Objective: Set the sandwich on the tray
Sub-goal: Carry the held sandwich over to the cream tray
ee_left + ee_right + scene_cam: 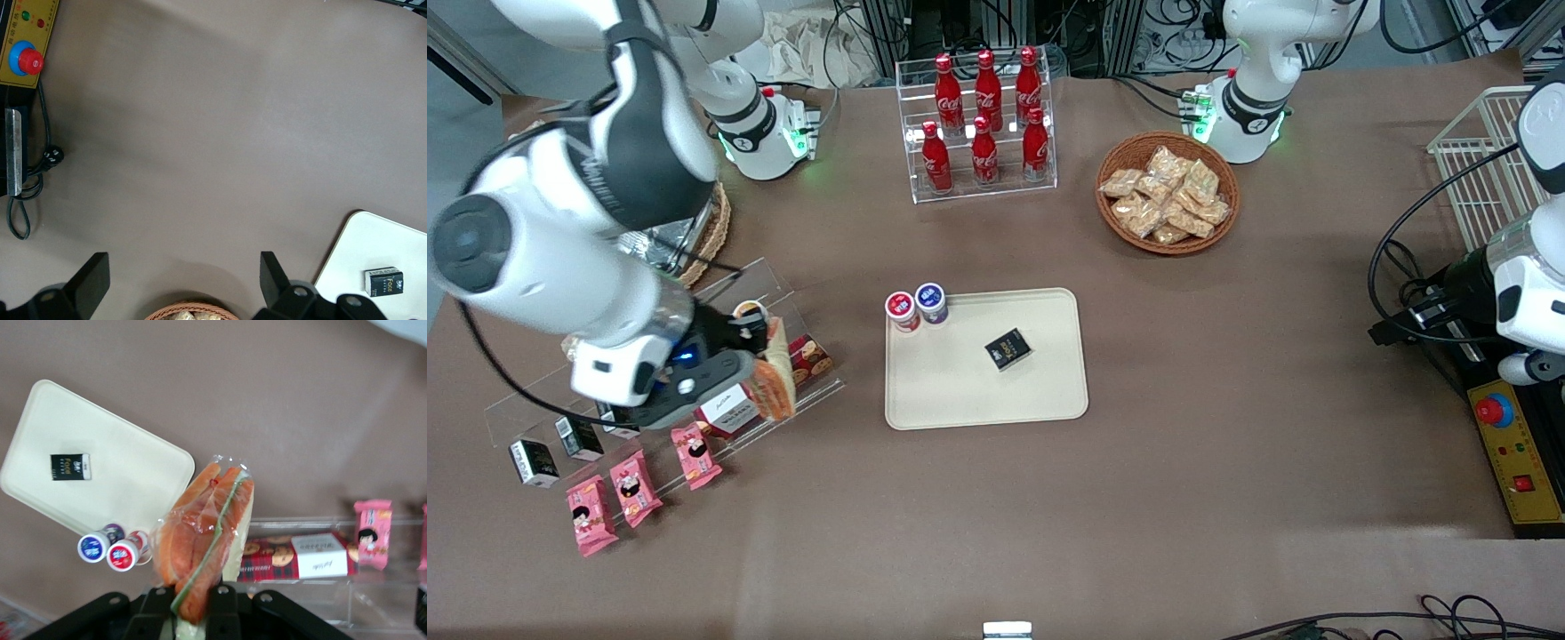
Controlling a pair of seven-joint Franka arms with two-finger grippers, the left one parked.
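My right gripper (pixel 751 356) is shut on the sandwich (pixel 772 378), a plastic-wrapped wedge with orange filling, a thin green line and pale bread. It holds it over the clear acrylic shelf (pixel 809 293) at the working arm's end of the table. In the right wrist view the sandwich (pixel 207 533) sticks out from between the fingers of the gripper (pixel 193 593). The cream-beige tray (pixel 960 396) lies at the table's middle, apart from the gripper, and also shows in the right wrist view (pixel 133 467). A small black box (pixel 1008 348) lies on it.
Two small round tubs (pixel 903 311) (pixel 931 302) stand at the tray's corner nearest the shelf. The shelf holds a cookie box (pixel 293 557), pink packets (pixel 630 484) and black boxes (pixel 534 462). A cola bottle rack (pixel 983 124) and a snack basket (pixel 1168 193) stand farther from the camera.
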